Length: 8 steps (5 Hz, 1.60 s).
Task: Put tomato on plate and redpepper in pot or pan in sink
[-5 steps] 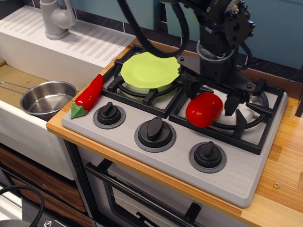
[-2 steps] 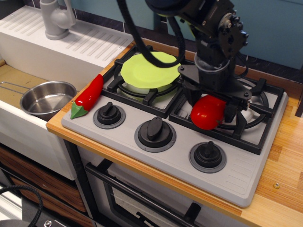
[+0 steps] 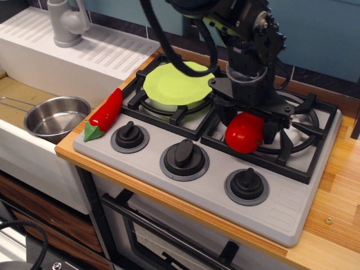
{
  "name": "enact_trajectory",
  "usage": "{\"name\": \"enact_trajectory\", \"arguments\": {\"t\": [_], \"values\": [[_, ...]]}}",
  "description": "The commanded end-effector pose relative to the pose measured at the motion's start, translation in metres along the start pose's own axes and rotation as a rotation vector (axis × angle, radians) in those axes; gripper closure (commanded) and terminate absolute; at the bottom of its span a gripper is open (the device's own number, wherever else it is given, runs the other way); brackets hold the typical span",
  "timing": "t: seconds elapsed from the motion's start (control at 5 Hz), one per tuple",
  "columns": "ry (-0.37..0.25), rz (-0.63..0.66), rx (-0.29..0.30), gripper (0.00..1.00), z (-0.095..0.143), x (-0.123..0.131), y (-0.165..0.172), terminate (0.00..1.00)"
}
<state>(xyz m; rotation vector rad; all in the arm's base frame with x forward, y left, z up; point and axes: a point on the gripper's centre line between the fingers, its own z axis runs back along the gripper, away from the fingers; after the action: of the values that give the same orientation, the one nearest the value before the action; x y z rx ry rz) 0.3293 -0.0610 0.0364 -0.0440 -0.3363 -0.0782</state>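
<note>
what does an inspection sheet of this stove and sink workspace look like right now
surface: grey stove top on a wooden counter
job's things: tomato on the right burner; plate on the left burner, bare; redpepper on the stove's left edge; pot in the sink
clutter: nothing seen
gripper: straddling the tomato, closure unclear
cables: black cable along the arm
surroundings: tap, draining board, oven door

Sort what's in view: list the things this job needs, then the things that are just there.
Job things:
tomato, under the gripper
plate, on the left burner
pepper, at the stove's left edge
pot, in the sink

Just there:
tap
three knobs
draining board
</note>
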Motion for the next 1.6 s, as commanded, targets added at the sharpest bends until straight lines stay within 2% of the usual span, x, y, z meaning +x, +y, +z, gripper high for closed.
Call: {"name": "enact_trajectory", "arguments": {"t": [0.0, 0.6, 0.8, 1.4], "values": [[-0.014, 0.028, 0.013, 1.0, 0.011, 0.016, -0.007, 0.0], [0.025, 0.026, 0.027, 1.0, 0.047, 0.017, -0.016, 0.0], [0.023, 0.002, 0.025, 1.0, 0.051, 0.021, -0.007, 0.0], [0.014, -0.112, 0.016, 1.0, 0.052, 0.043, 0.059, 0.0]]}}
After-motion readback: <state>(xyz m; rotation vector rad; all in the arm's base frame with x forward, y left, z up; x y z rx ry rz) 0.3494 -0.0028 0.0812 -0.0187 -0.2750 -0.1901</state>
